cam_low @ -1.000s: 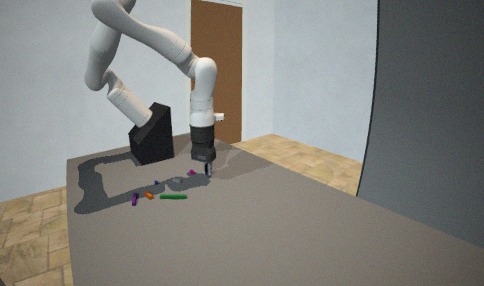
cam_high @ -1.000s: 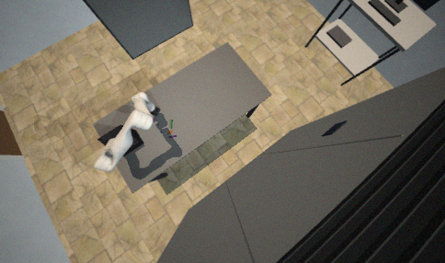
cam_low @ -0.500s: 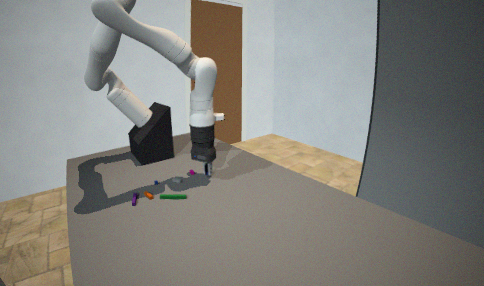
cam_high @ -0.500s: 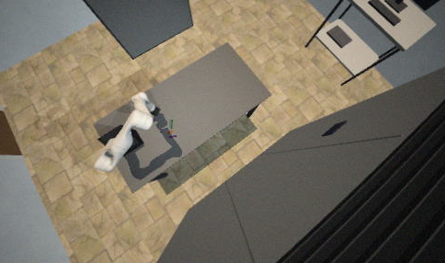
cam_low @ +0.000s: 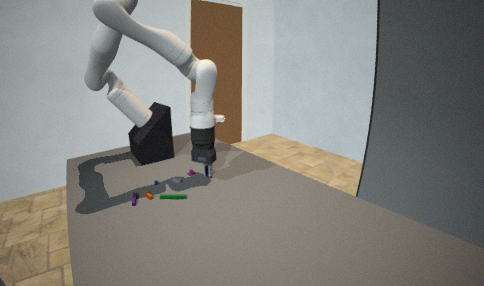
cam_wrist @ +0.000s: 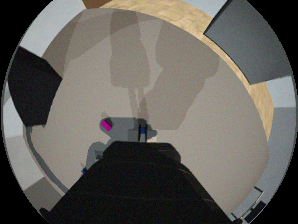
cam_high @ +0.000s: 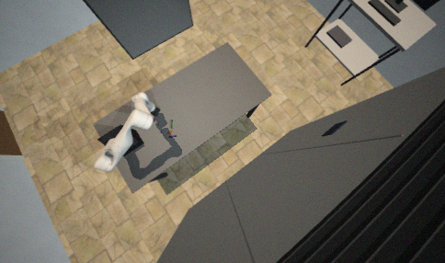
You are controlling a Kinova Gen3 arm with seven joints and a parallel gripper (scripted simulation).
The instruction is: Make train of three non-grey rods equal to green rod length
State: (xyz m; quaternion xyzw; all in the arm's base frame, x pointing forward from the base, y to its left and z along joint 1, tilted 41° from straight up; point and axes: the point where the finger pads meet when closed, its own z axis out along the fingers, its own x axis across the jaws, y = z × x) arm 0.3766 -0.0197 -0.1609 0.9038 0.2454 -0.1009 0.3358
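My gripper (cam_low: 208, 174) (cam_wrist: 143, 130) is shut on a small blue rod (cam_wrist: 143, 130), low over the table; whether the rod touches the table I cannot tell. A magenta rod (cam_low: 192, 172) (cam_wrist: 106, 125) lies beside the gripper. A second blue rod (cam_low: 156, 182) (cam_wrist: 84, 171) lies farther off, with a grey rod (cam_low: 177, 180) between it and the gripper. The green rod (cam_high: 171, 124) (cam_low: 173, 197) lies in front in the exterior view. An orange rod (cam_high: 170, 132) (cam_low: 148, 195) and a purple rod (cam_high: 173, 136) (cam_low: 134, 199) lie left of it, turned differently and apart.
The rods lie on a grey-brown table (cam_high: 210, 83) (cam_low: 288, 225). The arm's black base (cam_low: 155, 137) (cam_wrist: 35, 90) stands at its back left in the exterior view. The arm's dark shadow falls across the grey rod. A large dark panel (cam_high: 150, 23) (cam_low: 433, 100) stands beyond the table.
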